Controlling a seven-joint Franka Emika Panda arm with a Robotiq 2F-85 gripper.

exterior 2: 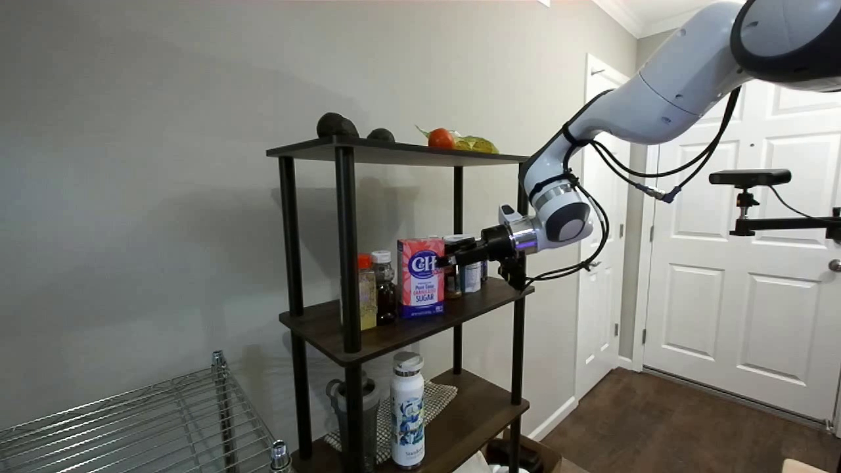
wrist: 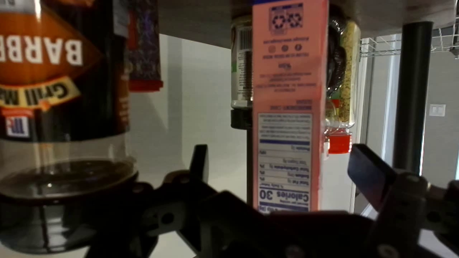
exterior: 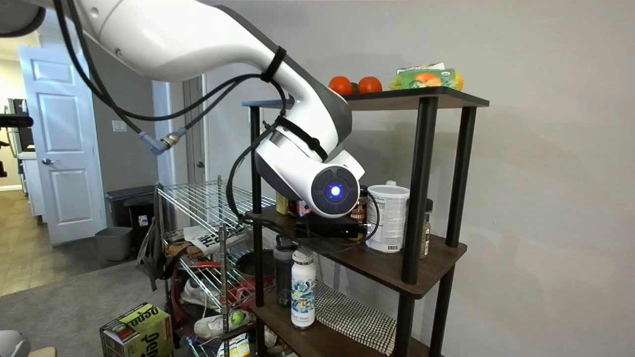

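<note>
My gripper (exterior 2: 454, 255) reaches in from the side above the middle shelf (exterior 2: 368, 341); its fingers (wrist: 285, 170) are wide apart in the wrist view, which stands upside down. A pink and blue sugar box (exterior 2: 421, 279) stands upright on that shelf. The box's narrow side (wrist: 288, 89) shows between the fingers, with a gap on each side; how deep it lies between them I cannot tell. A dark barbecue seasoning bottle (wrist: 53, 89) is close beside one finger; it also shows in an exterior view (exterior: 358, 214). In that exterior view the arm hides the fingers.
A red-capped bottle (exterior 2: 366, 292) and a dark bottle (exterior 2: 384, 289) stand beside the box. A white tub (exterior: 388, 218) stands near a black post (exterior: 419, 193). The top shelf (exterior 2: 394, 154) overhangs. Bottles (exterior: 303, 290) stand below. A wire rack (exterior: 198, 198) adjoins.
</note>
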